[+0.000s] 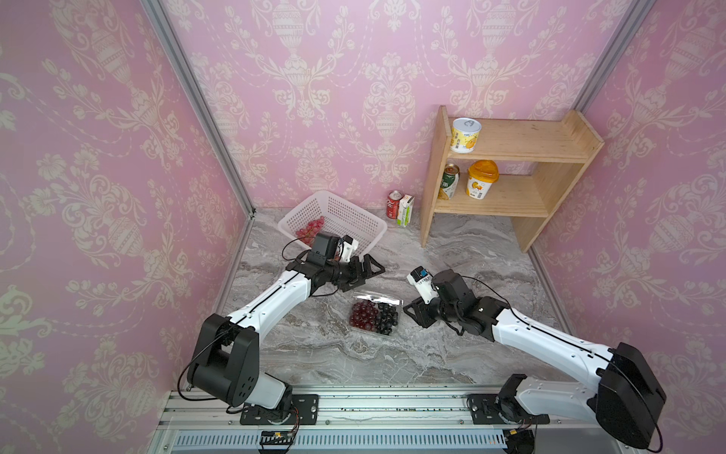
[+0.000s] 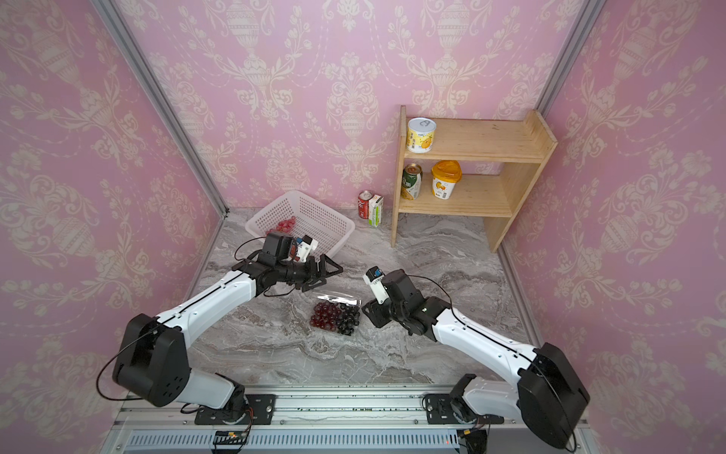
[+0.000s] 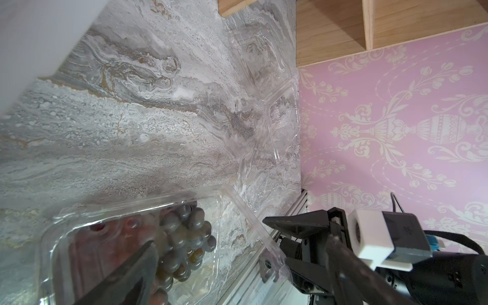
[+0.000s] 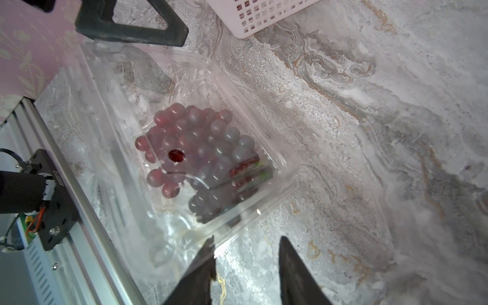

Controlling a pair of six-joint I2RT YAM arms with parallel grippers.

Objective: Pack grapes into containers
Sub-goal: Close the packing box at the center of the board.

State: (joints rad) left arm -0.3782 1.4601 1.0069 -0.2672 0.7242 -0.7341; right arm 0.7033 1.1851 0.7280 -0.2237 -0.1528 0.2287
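Two bunches of grapes, a dark red bunch and a near-black bunch, lie side by side inside a clear clamshell container at the middle of the marble table. In the right wrist view its lid is open. The right gripper sits just beside the container's right edge, jaws parted with nothing between them and one fingertip at the box's corner. The left gripper hovers beyond the far side, spread wide and empty, between the container and the white basket, where a pink-red bunch lies. An empty second container rests on the table near the wooden shelf.
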